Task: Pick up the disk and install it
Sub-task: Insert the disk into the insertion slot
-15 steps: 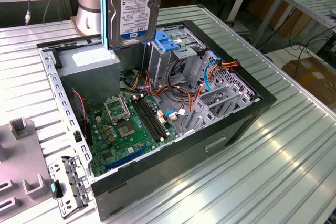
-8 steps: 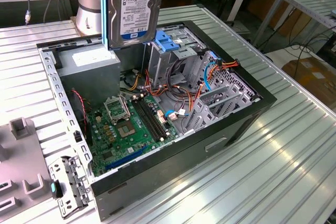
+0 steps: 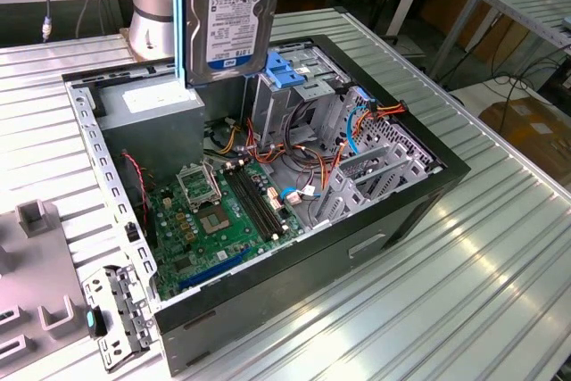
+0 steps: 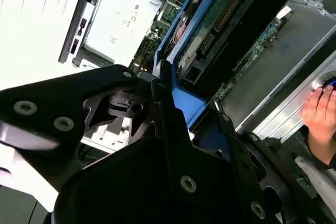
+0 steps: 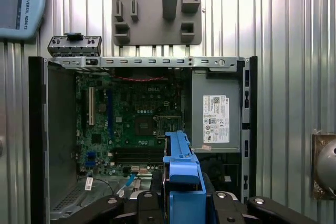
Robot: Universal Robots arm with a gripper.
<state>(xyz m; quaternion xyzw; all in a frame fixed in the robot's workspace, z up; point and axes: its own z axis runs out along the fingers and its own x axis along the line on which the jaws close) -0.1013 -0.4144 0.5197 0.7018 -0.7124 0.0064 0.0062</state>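
**Disk held above the open case, before installation.** A ribbed metal table (image 3: 500,247) carries an open case (image 3: 375,238), which is laid on its side with the interior exposed. Inside, a grey power supply (image 3: 152,113) is set in the corner nearest the arm's base. A green motherboard (image 3: 223,220) covers the floor. A light-blue bracket (image 3: 287,69) stands among the metal bays on the far side in the exterior view. Orange and blue cables (image 3: 357,118) are strung loosely between the bays and the board.

The disk (image 3: 236,15) is held on edge in the air, above the power supply and just beside the bracket, with its label turned toward the exterior camera. In the second wrist view the gripper (image 4: 191,111) is seen clenched on the disk, with its fingers (image 4: 157,90) pressed against the blue side rails. In the same view a person's hand (image 4: 320,111) is seen beside a grey metal surface beyond the disk.

**Hazards, as judged from this pose:**
- If the disk were lowered off line, its lower edge could be struck against the power supply or the bracket.
- If the disk were tilted, its rails could be jammed in a bay.
- The loose cables could be snagged or pinched beneath the disk.
- The grasp could be lost, since it is taken on smooth plastic rails.
- The hand could be struck, since it lies close to the working space.
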